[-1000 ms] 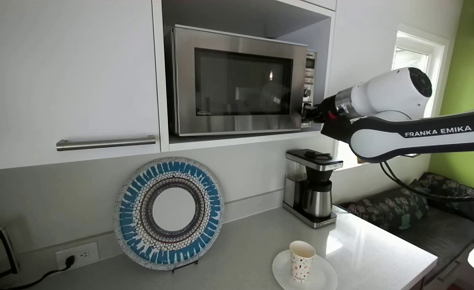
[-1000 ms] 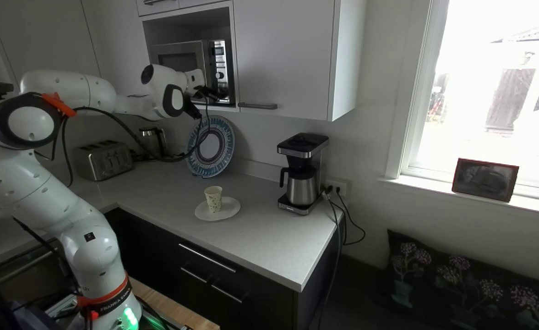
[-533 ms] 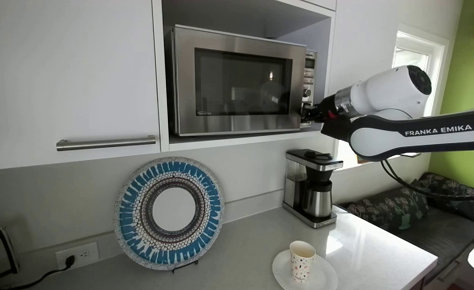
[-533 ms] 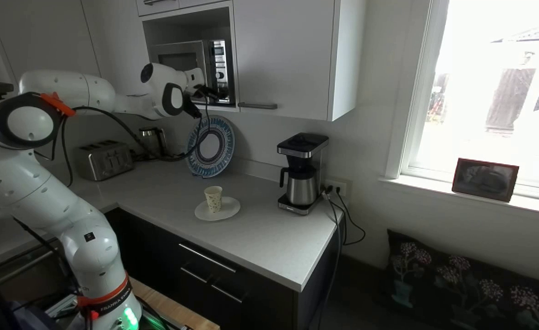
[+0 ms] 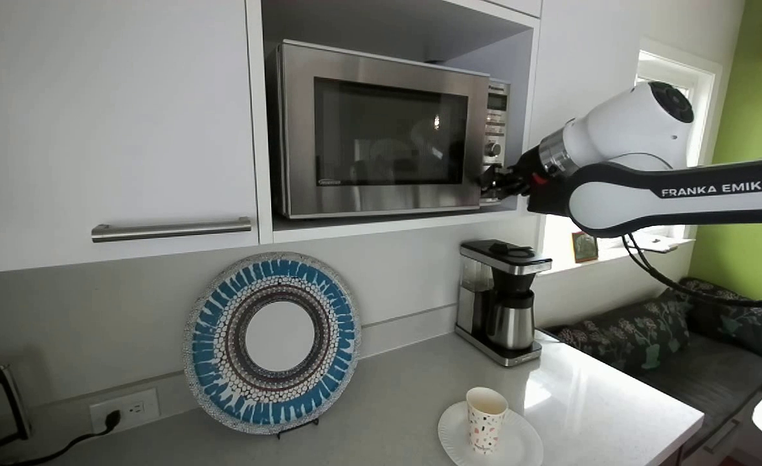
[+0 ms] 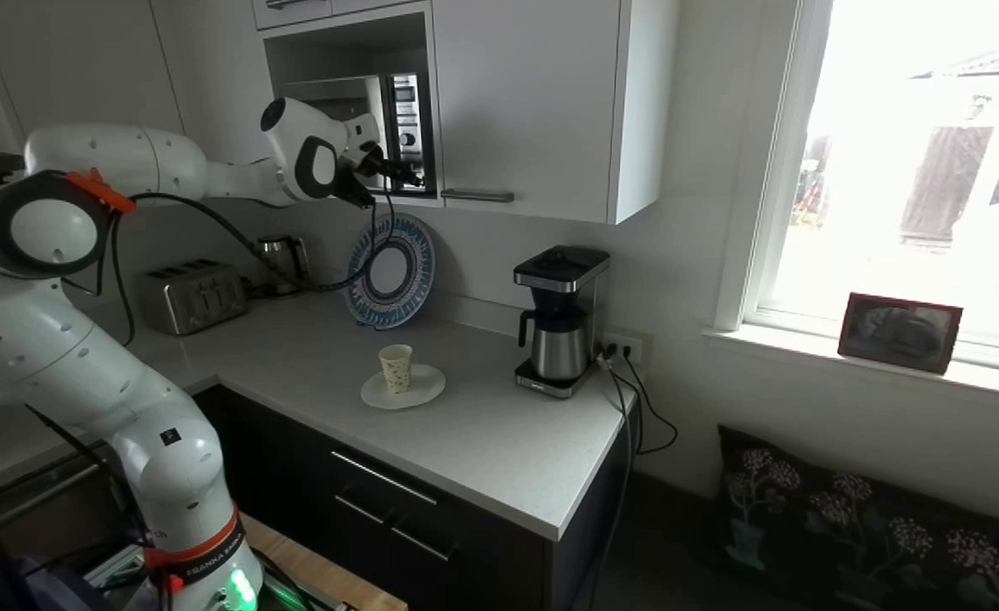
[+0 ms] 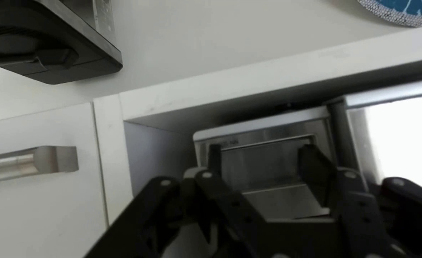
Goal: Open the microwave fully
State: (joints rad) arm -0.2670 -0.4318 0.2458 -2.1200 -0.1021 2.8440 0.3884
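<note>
The steel microwave (image 5: 390, 200) sits in a wall cabinet niche, in both exterior views. Its dark-windowed door is slightly ajar, its free edge standing a little forward of the button panel (image 5: 496, 116). My gripper (image 5: 492, 184) is at that edge, in front of the panel's lower part. In the wrist view, which looks upside down, the gripper (image 7: 261, 152) stands open with nothing between its fingers; behind it lies the panel's wide lower button (image 7: 261, 163). To their right the bright door (image 7: 397, 139) shows, with a dark gap beside the panel. Whether a finger touches the door, I cannot tell.
Niche frame (image 7: 268, 80) and a cabinet handle (image 7: 55, 159) are close by. Below on the counter stand a coffee maker (image 5: 510, 317), a paper cup (image 5: 485, 424) on a white plate, and a large blue patterned plate (image 5: 219, 353) leaning on the wall.
The fingers have spread apart. The arm's forearm and wrist have risen, tilting the gripper more downward. The door's free edge has shifted slightly left in an exterior view, baring more of the panel.
</note>
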